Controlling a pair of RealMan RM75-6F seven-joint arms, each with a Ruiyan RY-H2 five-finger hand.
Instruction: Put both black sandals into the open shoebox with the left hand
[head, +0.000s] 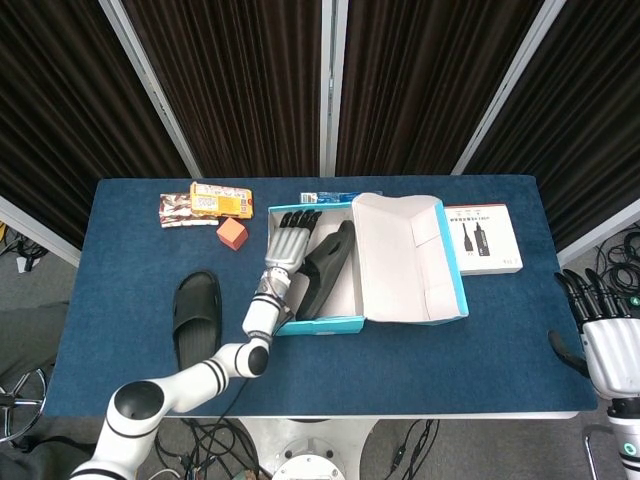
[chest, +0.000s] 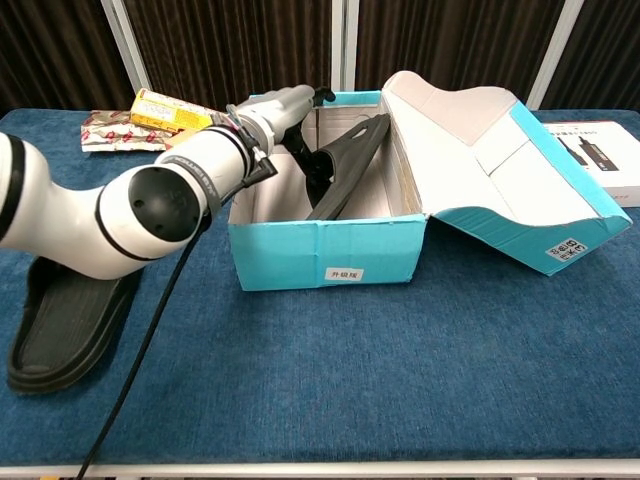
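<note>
The open teal shoebox (head: 318, 324) (chest: 325, 250) stands mid-table with its lid (head: 405, 255) folded out to the right. One black sandal (head: 325, 265) (chest: 345, 165) stands on its edge inside, leaning toward the box's right side. My left hand (head: 289, 238) (chest: 282, 106) hovers over the box's left half with fingers spread, holding nothing, just beside the sandal. The second black sandal (head: 195, 315) (chest: 65, 320) lies flat on the blue table, left of the box. My right hand (head: 603, 332) hangs open off the table's near right corner, visible only in the head view.
An orange snack box (head: 221, 199) (chest: 170, 108), a red-and-white packet (head: 175, 209) (chest: 115, 135) and an orange cube (head: 232, 233) lie at the back left. A white cable box (head: 481, 238) (chest: 600, 155) sits right of the lid. A blue packet (head: 325, 197) lies behind the shoebox.
</note>
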